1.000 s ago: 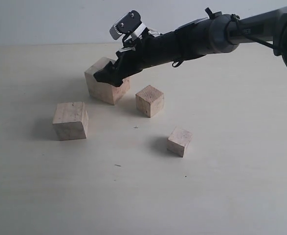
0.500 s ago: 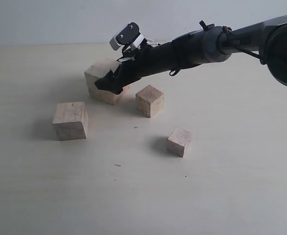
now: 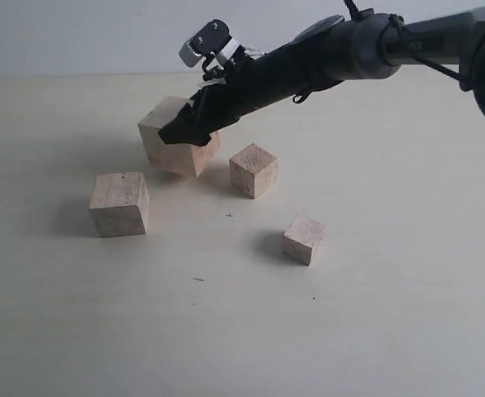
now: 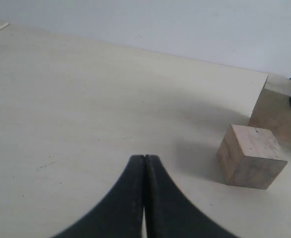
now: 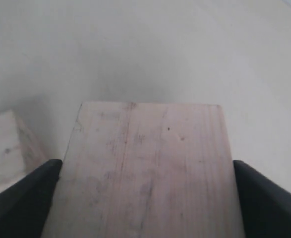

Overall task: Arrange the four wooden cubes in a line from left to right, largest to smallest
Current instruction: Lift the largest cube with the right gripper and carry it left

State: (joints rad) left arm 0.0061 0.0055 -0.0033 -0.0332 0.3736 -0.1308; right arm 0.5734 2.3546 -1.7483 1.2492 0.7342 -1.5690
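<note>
Four pale wooden cubes show in the exterior view. The largest cube is at the back left, tilted and just off the table, with my right gripper shut on it. In the right wrist view this cube fills the space between the black fingers, so the right gripper grips its two sides. The second-largest cube rests front left, the third cube mid-table, and the smallest cube to the front right. My left gripper is shut and empty, short of the second-largest cube.
The pale tabletop meets a light wall at the back. The right arm slants across the table's back from the right. In the right wrist view another cube lies beside the held one.
My right gripper dropped onto the largest cube, closed on it, and has raised it slightly, up and a little left. The other three cubes have not moved.
</note>
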